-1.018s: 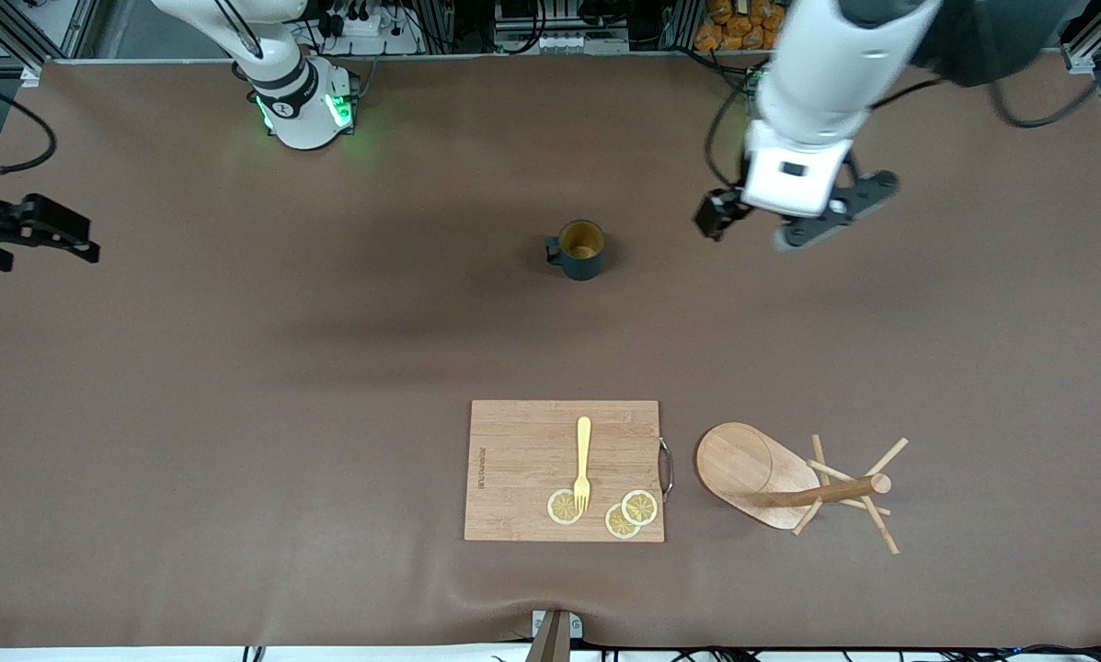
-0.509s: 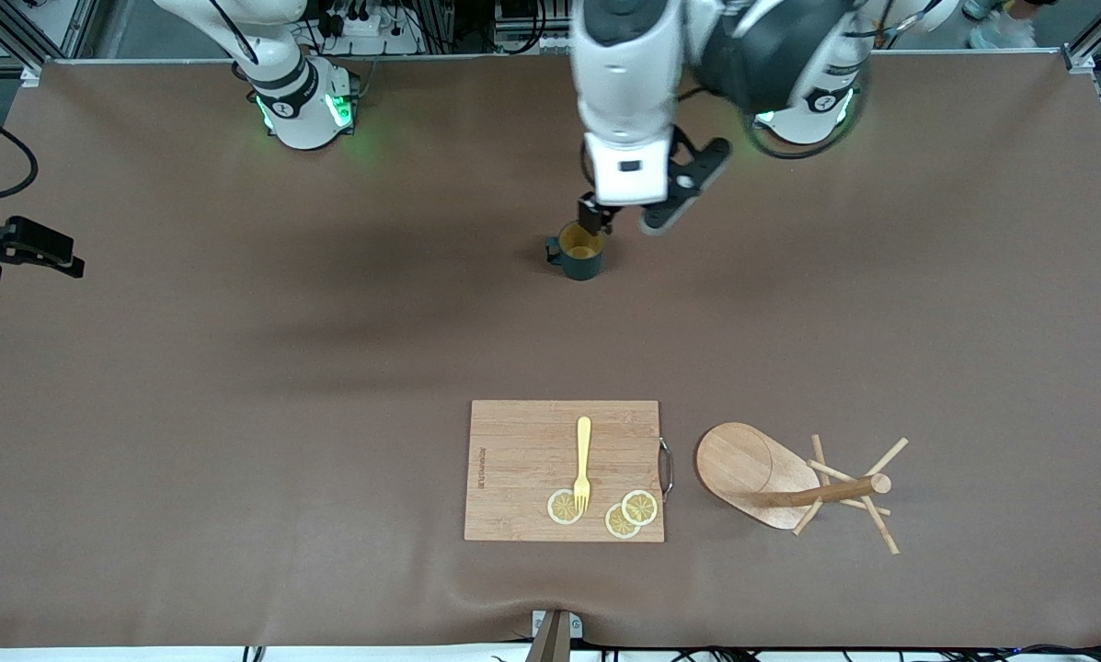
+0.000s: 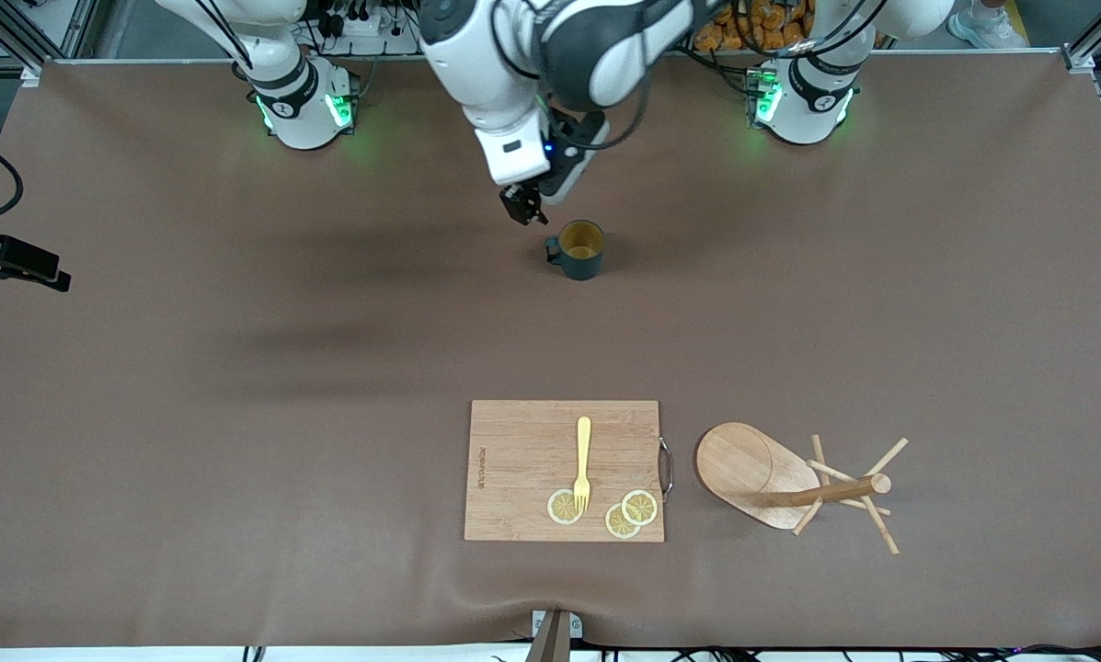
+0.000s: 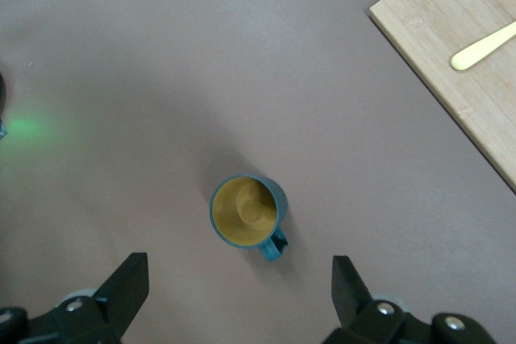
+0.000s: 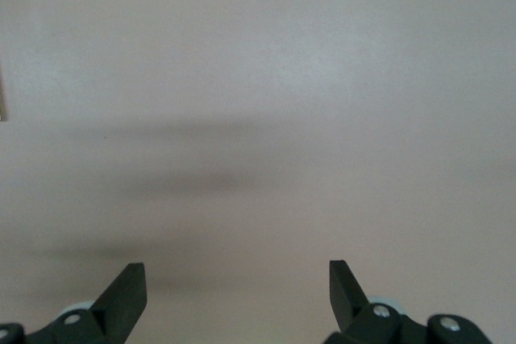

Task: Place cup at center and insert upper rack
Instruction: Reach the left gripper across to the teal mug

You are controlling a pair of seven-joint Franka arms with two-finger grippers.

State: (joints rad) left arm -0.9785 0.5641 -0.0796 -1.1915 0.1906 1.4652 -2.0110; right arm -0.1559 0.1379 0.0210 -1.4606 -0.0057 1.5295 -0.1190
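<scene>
Swinging across from the left arm's end of the table, the left gripper (image 3: 533, 204) now hangs above the cloth just beside the cup (image 3: 579, 249), on the side toward the right arm's end, having passed over the cup on the way; nothing on the table has shifted.

Nearest the front camera, well apart from the cup, lie the cutting board (image 3: 522, 460) with a yellow fork (image 3: 583, 464) and lemon slices (image 3: 622, 512), and beside it, toward the left arm's end, the upper rack (image 3: 789, 487). The rack is tipped on its side, its post running along the table toward the left arm's end and its oval base turned to the board.

The cup stands upright near the table's middle, mouth up, handle pointing toward the right arm's end. In the left wrist view the cup (image 4: 247, 212) sits between the two spread fingers (image 4: 121, 292) and well below them; nothing is held. The left arm is plainly the nearer one, and judged from this, a straight descent should bring the jaws down beside the cup.

Out at the right arm's end of the table, far from the cup, the right gripper (image 5: 234, 288) waits with fingers spread over bare cloth. It is partly cut off at the frame edge in the front view, and the left gripper's fingers show plainly below its own wrist there.
</scene>
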